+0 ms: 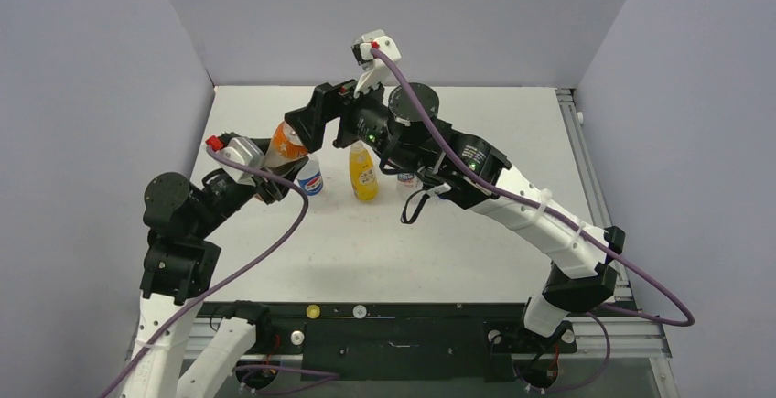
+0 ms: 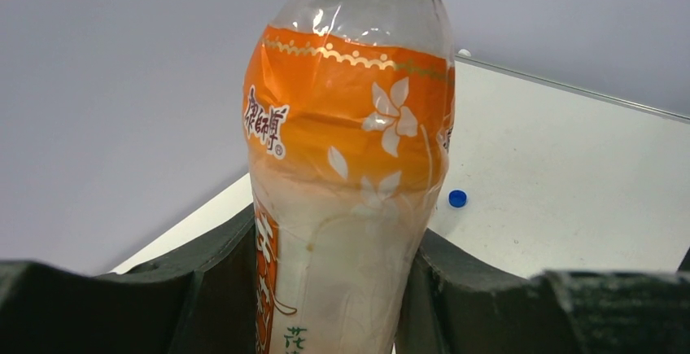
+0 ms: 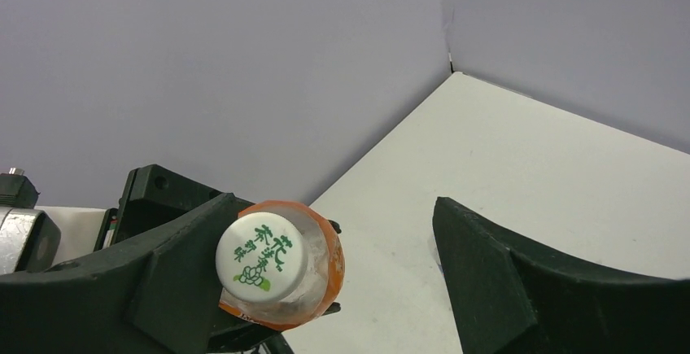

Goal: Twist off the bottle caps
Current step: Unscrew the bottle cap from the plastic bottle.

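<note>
We see left gripper (image 2: 334, 305) clamped on soft orange bottle (image 2: 350, 126), over the table's (image 2: 569, 167) left side.
Right gripper (image 3: 338, 244) jaws wide apart, straddling its smooth round whitish cap (image 3: 260, 258); glossy crinkled label; loose blue cap (image 2: 457, 198) beyond.

White cap (image 3: 260, 258) atop orange bottle (image 2: 350, 175)

A white tabletop (image 1: 412, 261) stands between plain lavender-grey panels: back wall (image 1: 274, 14), left wall (image 1: 82, 96), right wall (image 1: 695, 96). An aluminium rail (image 1: 578, 142) lines its right edge; the light is soft, even
</note>
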Robot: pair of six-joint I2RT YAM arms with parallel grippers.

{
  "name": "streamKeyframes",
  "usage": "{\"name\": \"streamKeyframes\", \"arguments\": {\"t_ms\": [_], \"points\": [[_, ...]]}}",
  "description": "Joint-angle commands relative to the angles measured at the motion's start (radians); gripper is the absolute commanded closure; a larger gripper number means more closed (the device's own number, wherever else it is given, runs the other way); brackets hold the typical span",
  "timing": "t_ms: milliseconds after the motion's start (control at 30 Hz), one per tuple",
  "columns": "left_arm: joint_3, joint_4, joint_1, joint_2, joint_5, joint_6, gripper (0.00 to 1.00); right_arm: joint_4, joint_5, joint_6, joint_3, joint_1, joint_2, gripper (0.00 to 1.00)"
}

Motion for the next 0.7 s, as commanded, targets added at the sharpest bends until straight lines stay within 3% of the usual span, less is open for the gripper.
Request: {"name": "streamKeyframes", "arguments": {"t_ms": [0,667], "points": [[0.038,0.02,0.002,-0.031,-0.036,-0.022,1.0,0.095,-0.027,0.071,-0.042,-0.008,-0.062,0.19],[0.004,0.025,-0.002,0.004,-0.074,-0.152,1.0,0.275,-0.143,0.07,-0.115,0.016,-0.095,0.47]]}}
